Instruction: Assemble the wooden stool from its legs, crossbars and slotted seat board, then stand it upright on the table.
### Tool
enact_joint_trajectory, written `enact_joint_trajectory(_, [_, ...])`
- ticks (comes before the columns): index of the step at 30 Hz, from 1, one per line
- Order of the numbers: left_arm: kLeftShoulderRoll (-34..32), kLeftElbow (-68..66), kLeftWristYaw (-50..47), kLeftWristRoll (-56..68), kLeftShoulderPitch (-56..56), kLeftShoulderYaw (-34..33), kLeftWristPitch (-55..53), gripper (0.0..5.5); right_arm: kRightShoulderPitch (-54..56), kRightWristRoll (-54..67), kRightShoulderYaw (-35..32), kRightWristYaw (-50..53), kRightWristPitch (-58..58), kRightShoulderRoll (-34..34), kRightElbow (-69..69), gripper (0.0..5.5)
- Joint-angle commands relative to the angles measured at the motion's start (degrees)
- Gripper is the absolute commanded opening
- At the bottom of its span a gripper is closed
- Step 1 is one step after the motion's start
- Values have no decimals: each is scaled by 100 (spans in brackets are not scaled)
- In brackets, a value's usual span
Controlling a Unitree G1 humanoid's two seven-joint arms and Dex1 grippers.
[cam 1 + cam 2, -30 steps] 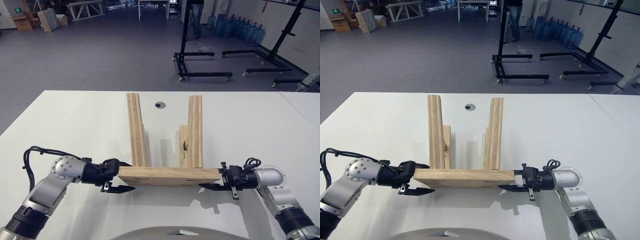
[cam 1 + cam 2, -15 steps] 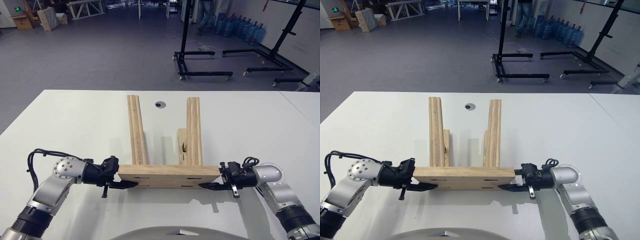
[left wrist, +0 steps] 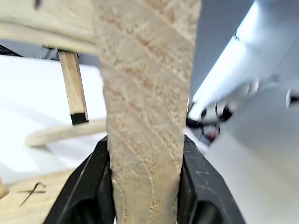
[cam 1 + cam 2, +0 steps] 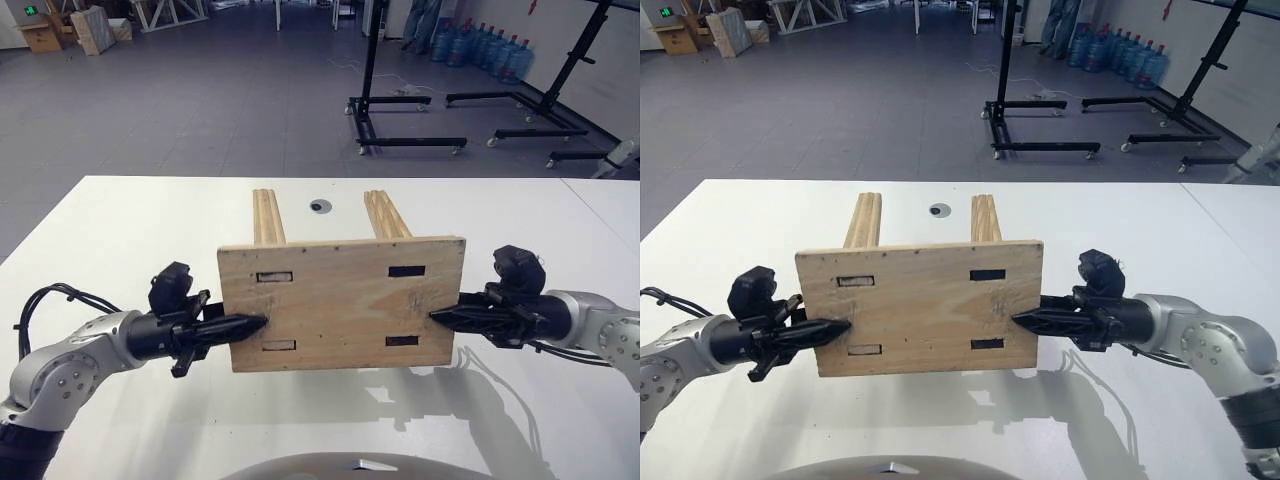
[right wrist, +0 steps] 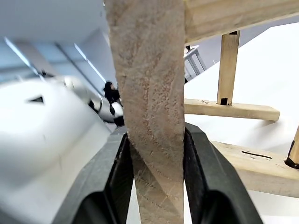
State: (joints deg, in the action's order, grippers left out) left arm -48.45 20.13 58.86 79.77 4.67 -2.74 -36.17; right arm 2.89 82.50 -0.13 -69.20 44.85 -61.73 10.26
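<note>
Looking first at the left eye view, we see the stool (image 4: 340, 300) in the middle of the frame, above the white desk (image 4: 90, 230). Its seat board (image 4: 345, 335) is tipped up so that the broad face is turned toward us, with four rectangular slots (image 4: 274, 277) cut through it. Two legs (image 4: 266, 214) run away from behind the board's top edge, toward a small round hole (image 4: 320, 206) in the desk at upper centre. We cannot tell whether any part of the stool touches the desk. The left gripper (image 4: 248, 323) sits left of centre, closed on the board's left edge. The right gripper (image 4: 447, 317) sits right of centre, clamped on the right edge.

The right eye view gives us the same arrangement, with the board held between both grippers.

In the left wrist view, the board's rough edge stands between two black fingers (image 3: 86, 186), both pressed against the wood, and a slim bar (image 3: 74, 86) of the frame shows beyond.

In the right wrist view, the opposite edge is pinched between dark pads (image 5: 112, 177), and a thin upright piece (image 5: 228, 65) meets a crossbar (image 5: 231, 110) behind it.
</note>
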Motion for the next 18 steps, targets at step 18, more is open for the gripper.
enact_joint_trajectory(18, [1940,3094,-6133,3323,738,205,1498,214,2085,3049,2924,-1582,4189,-2285,-1354,139])
